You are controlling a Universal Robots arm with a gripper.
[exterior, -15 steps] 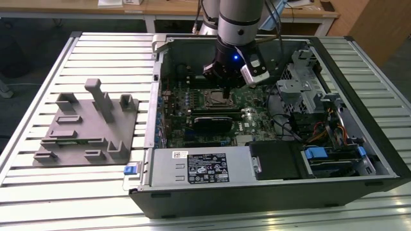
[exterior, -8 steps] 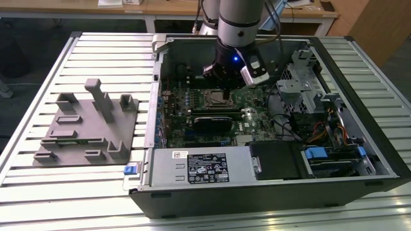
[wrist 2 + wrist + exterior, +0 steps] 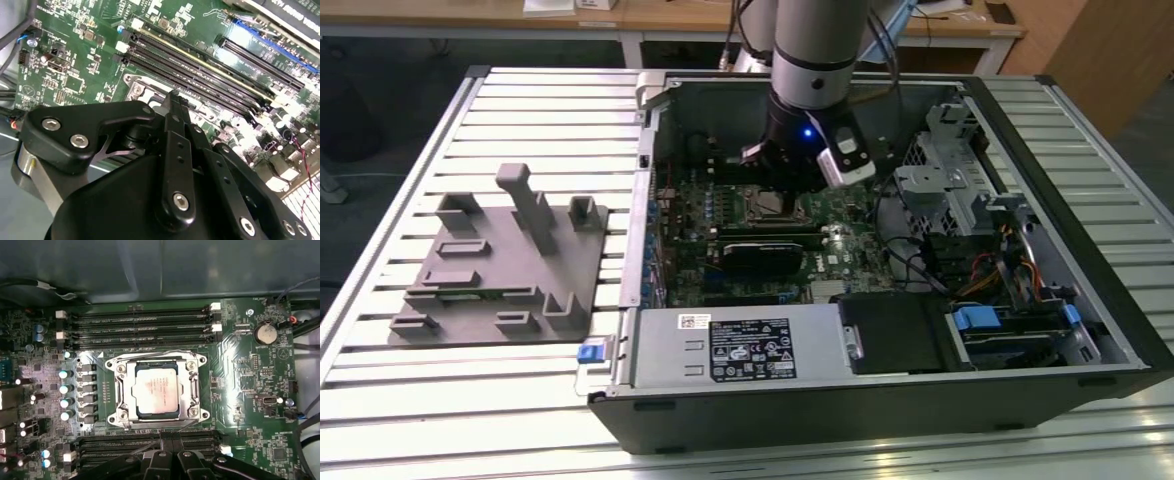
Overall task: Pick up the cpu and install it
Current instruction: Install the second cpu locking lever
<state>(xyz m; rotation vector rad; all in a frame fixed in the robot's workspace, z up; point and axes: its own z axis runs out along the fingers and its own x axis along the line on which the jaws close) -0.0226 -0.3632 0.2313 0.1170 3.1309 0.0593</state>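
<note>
The cpu (image 3: 156,388), a flat square chip with a silvery top, lies inside the metal socket frame (image 3: 120,390) on the green motherboard (image 3: 250,385) in the first wrist view. It sits flat and square with the frame. My gripper (image 3: 171,452) hovers just off the socket's edge, over the memory slots beside it, fingers together with nothing between them. In the second wrist view the black fingers (image 3: 175,145) taper to the gripper (image 3: 173,97) above the board. In the exterior view the gripper (image 3: 787,190) hangs low inside the open computer case (image 3: 1067,330), over the board's middle.
Memory slots (image 3: 140,327) run along both sides of the socket. A power supply (image 3: 740,345) and drive bays (image 3: 1007,330) fill the case's near side. A grey fixture block (image 3: 500,265) stands on the slatted table (image 3: 400,180) at the exterior view's left.
</note>
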